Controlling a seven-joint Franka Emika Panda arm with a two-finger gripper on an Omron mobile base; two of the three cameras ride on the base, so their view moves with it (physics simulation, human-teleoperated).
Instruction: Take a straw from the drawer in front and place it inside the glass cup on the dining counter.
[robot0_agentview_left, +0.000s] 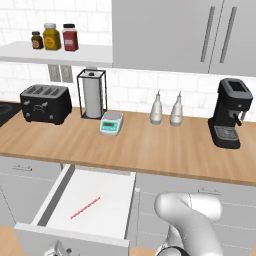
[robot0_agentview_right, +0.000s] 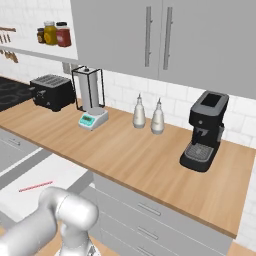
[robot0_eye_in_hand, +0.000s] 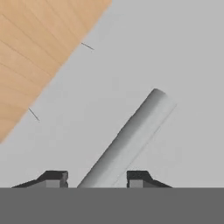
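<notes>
Wood grain runs along the long wall-side worktop (robot0_agentview_left: 150, 145), matte and pale brown, under glossy white tile and flat grey cabinet doors. On it stand a boxy black toaster (robot0_agentview_left: 45, 104), a paper roll in a thin black wire frame (robot0_agentview_left: 91, 94), a small pale scale (robot0_agentview_left: 111, 123), two rounded white bottles (robot0_agentview_left: 166, 110) and a black coffee machine (robot0_agentview_left: 230, 114); three jars (robot0_agentview_left: 54, 37) sit on the shelf at the upper left of the left base view. Below the worktop the drawer (robot0_agentview_left: 55, 197) stands pulled open, its interior plain smooth white, and the straw (robot0_agentview_left: 85, 208), a thin straight red stick, lies slantwise on its floor toward the lower left of that frame. In the hand view a smooth round metal bar handle (robot0_eye_in_hand: 127, 138) runs diagonally on the flat grey front, passing between the two dark fingertips of the gripper (robot0_eye_in_hand: 97, 178), which stand partly apart on either side of it; whether they touch it cannot be told. The white arm's rounded elbow (robot0_agentview_left: 192, 212) bulks at the lower right of the left base view, bending downward.
</notes>
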